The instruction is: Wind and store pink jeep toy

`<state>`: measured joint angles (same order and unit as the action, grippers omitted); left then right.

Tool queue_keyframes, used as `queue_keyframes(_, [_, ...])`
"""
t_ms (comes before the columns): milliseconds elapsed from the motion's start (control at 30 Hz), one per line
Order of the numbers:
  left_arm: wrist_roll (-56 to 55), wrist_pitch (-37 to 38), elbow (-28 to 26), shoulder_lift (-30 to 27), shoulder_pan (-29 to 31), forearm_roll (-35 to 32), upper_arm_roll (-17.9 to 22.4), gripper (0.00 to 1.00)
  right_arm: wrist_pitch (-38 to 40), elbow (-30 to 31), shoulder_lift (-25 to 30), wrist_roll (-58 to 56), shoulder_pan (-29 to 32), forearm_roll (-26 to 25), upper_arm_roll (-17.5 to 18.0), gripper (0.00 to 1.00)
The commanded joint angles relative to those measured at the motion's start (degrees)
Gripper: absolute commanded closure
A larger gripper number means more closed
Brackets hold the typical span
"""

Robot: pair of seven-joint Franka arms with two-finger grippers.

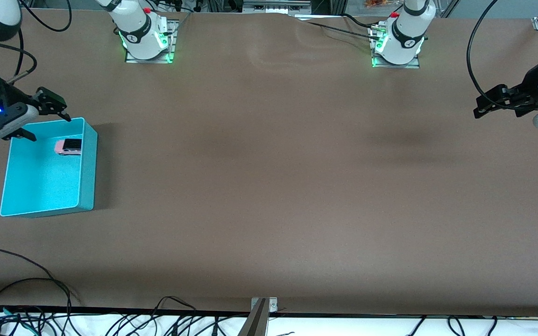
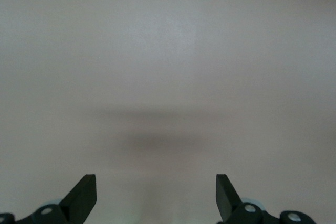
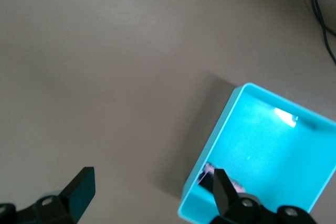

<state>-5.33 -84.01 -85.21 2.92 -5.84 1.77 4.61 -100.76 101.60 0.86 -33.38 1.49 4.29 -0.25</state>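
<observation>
White arms with black joint bands, green-lit bases, red buttons and black hands.

No text, label or number can be read anywhere (arm markings too small).

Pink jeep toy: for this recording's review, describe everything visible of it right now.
The pink jeep toy is a tiny light-pink car with a black rear roof, apparently plastic. It lies inside the turquoise bin on the bin's floor, close to the wall that faces the table's middle and toward the bin's end farther from the front camera. Its wheels are too small to make out. Nothing grips it: the right gripper hangs open above the bin's rim. In the right wrist view parts of it show on both sides of a finger.
</observation>
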Motion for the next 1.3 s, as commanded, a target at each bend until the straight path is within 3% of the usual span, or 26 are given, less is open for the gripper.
queue_keyframes(0, [-0.21, 1.66, 2.07, 0.86, 0.22, 0.16, 0.05, 0.0, 5.66, -6.76, -2.09, 8.76, -0.61, -2.87, 0.16, 0.0])
queue_keyframes(333, [-0.21, 1.66, 2.07, 0.86, 0.22, 0.16, 0.05, 0.0, 13.13, -12.21, -1.73, 24.5, -0.97, -5.52, 1.66, 0.0])
queue_keyframes(567, [-0.21, 1.66, 2.07, 0.86, 0.22, 0.16, 0.05, 0.0, 14.46, -13.54, -1.56, 24.95, -0.97, -5.69, 1.4, 0.0])
queue_keyframes(767, [-0.21, 1.66, 2.07, 0.86, 0.22, 0.25, 0.05, 0.0, 15.77, -14.23, -0.94, 24.95, -0.7, -8.68, 1.39, 0.0])
queue_keyframes(1267, [-0.21, 1.66, 2.07, 0.86, 0.22, 0.25, 0.05, 0.0, 17.0, -15.56, -0.94, 27.85, -0.44, -7.98, 1.31, 0.0])
